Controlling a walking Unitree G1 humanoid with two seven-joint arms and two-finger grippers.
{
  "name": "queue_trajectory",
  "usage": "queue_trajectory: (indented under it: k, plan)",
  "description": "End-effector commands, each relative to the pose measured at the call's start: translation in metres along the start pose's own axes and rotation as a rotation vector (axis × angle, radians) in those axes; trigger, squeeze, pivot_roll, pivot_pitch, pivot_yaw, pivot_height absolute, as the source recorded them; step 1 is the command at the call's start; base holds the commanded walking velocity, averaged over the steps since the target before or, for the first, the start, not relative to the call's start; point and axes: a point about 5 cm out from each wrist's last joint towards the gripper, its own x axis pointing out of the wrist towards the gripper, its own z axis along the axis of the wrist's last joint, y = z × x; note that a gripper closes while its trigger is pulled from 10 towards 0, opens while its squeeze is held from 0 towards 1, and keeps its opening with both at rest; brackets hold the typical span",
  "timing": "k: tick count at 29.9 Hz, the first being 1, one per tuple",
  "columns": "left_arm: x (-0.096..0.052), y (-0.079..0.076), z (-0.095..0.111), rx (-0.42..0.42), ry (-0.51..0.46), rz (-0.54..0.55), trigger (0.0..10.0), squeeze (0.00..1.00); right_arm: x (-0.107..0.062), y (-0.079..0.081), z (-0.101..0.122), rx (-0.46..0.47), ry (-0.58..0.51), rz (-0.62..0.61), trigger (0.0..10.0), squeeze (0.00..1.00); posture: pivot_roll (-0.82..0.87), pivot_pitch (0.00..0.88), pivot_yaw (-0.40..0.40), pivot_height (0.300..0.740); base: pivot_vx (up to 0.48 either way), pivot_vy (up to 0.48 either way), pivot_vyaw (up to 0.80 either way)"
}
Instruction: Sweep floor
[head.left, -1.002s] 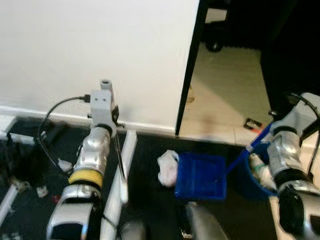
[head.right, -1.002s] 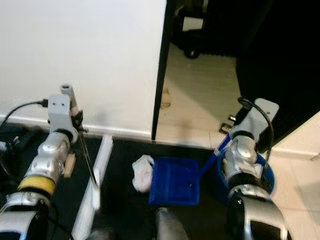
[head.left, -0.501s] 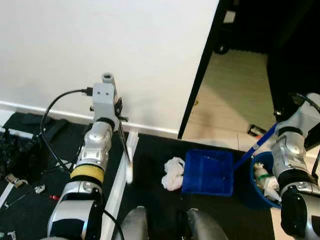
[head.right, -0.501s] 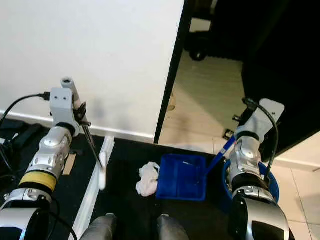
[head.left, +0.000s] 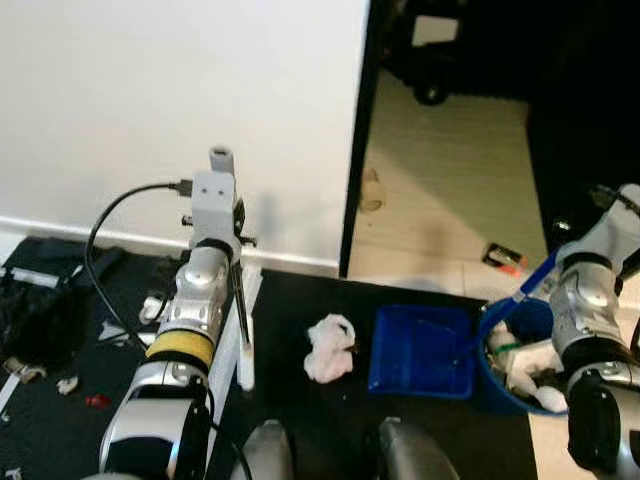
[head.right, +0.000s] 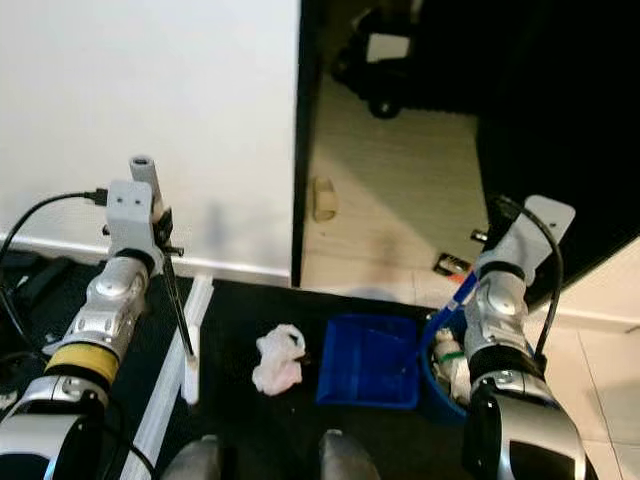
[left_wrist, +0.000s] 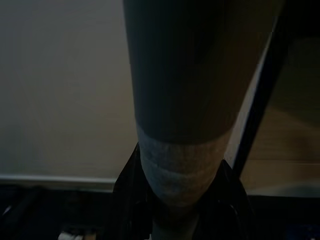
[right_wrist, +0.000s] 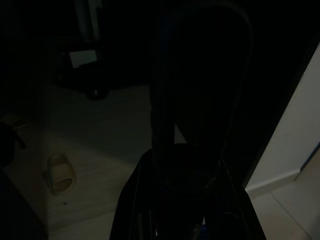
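Note:
My left gripper (head.left: 238, 272) is shut on a thin dark broom stick (head.left: 240, 315) whose white tip (head.left: 245, 372) hangs just above the black mat. In the left wrist view the handle (left_wrist: 180, 100) stands close between the black fingers (left_wrist: 127, 200). A crumpled white paper (head.left: 328, 348) lies on the mat, a short gap left of the blue dustpan (head.left: 420, 350). My right gripper (head.left: 556, 266) is shut on the dustpan's blue handle (head.left: 520, 298). Beside the pan stands a blue bin (head.left: 500, 385) holding trash.
A white strip (head.left: 232, 340) lies along the mat by my left arm. Cables and small litter (head.left: 60, 330) cover the floor at the left. Ahead are a white wall and a dark door edge (head.left: 355, 140), with tiled floor, a slipper (head.left: 372, 190) and a small red-black item (head.left: 503, 257) beyond.
The camera has swung, so the whole scene shifted. The stick's white tip has dropped lower. A gap now shows between the paper and the dustpan.

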Motion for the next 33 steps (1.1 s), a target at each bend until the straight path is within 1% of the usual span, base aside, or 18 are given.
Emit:
queue_trajectory:
  k: [1,4,5,7,10,12,13,14,16,18,19,22,25,26,27,29,33]
  plan:
    - [0.002,0.01,0.008,0.044,-0.04,0.018,10.0,0.0,0.002,0.009,0.005,-0.004,-0.018,0.025,10.0,0.0,0.05,0.036,-0.045,0.74,0.0,0.0,0.0]
    - [0.003,0.012,0.011,0.064,-0.058,0.013,10.0,0.0,0.001,0.013,0.002,-0.008,-0.007,0.035,10.0,0.0,0.06,0.047,-0.046,0.74,0.0,0.0,0.0]
    - [0.004,0.014,0.013,0.069,-0.067,0.01,10.0,0.0,0.001,0.016,0.001,-0.017,-0.002,0.044,10.0,0.0,0.07,0.071,-0.042,0.74,0.0,0.0,0.0]
    - [0.005,0.015,0.014,0.071,-0.073,0.011,10.0,0.0,0.001,0.017,0.001,-0.02,0.0,0.047,10.0,0.0,0.07,0.071,-0.042,0.74,0.0,0.0,0.0]
    - [0.006,0.018,0.018,0.085,-0.092,0.011,10.0,0.0,0.002,0.02,0.003,-0.029,-0.004,0.055,10.0,0.0,0.08,0.105,-0.039,0.74,0.0,0.0,0.0]
    - [0.006,0.018,0.018,0.085,-0.092,0.011,10.0,0.0,0.002,0.02,0.003,-0.029,-0.004,0.055,10.0,0.0,0.08,0.105,-0.039,0.74,0.0,0.0,0.0]
    - [0.009,0.022,0.025,0.098,-0.129,0.002,10.0,0.0,0.003,0.023,0.006,-0.044,-0.017,0.068,10.0,0.0,0.08,0.17,-0.035,0.74,0.0,0.0,0.0]
    - [0.009,0.022,0.025,0.098,-0.129,0.002,10.0,0.0,0.003,0.023,0.006,-0.044,-0.017,0.068,10.0,0.0,0.08,0.17,-0.035,0.74,0.0,0.0,0.0]
    - [0.011,0.025,0.034,0.1,-0.17,-0.007,10.0,0.0,0.006,0.026,0.011,-0.06,-0.034,0.078,10.0,0.0,0.09,0.207,-0.036,0.74,0.0,0.0,0.0]
    - [0.012,0.025,0.037,0.1,-0.186,-0.01,10.0,0.0,0.007,0.027,0.013,-0.068,-0.041,0.08,10.0,0.0,0.09,0.217,-0.036,0.74,0.0,0.0,0.0]
    - [0.013,0.025,0.042,0.096,-0.205,-0.017,10.0,0.0,0.009,0.027,0.017,-0.07,-0.051,0.079,10.0,0.0,0.09,0.246,-0.036,0.74,0.0,0.0,0.0]
    - [0.017,0.021,0.053,0.089,-0.245,-0.056,10.0,0.0,0.016,0.028,0.03,-0.069,-0.081,0.08,10.0,0.0,0.08,0.276,-0.034,0.74,0.0,0.0,0.0]
    - [0.018,0.02,0.057,0.09,-0.256,-0.069,10.0,0.0,0.02,0.028,0.036,-0.067,-0.098,0.081,10.0,0.0,0.08,0.281,-0.034,0.74,0.0,0.0,0.0]
    - [0.019,0.019,0.06,0.091,-0.265,-0.079,10.0,0.0,0.022,0.027,0.042,-0.065,-0.113,0.08,10.0,0.0,0.08,0.281,-0.034,0.74,0.0,0.0,0.0]
    - [0.02,0.018,0.066,0.086,-0.291,-0.098,10.0,0.0,0.027,0.027,0.054,-0.056,-0.145,0.085,10.0,0.0,0.08,0.304,-0.032,0.74,0.0,0.0,0.0]
    - [0.021,0.016,0.069,0.075,-0.305,-0.111,10.0,0.0,0.028,0.029,0.057,-0.055,-0.157,0.095,10.0,0.0,0.08,0.306,-0.031,0.74,0.0,0.0,0.0]
    - [0.022,0.009,0.07,0.08,-0.319,-0.141,10.0,0.0,0.023,0.036,0.053,-0.064,-0.189,0.108,10.0,0.0,0.09,0.341,-0.026,0.74,0.0,0.0,0.0]
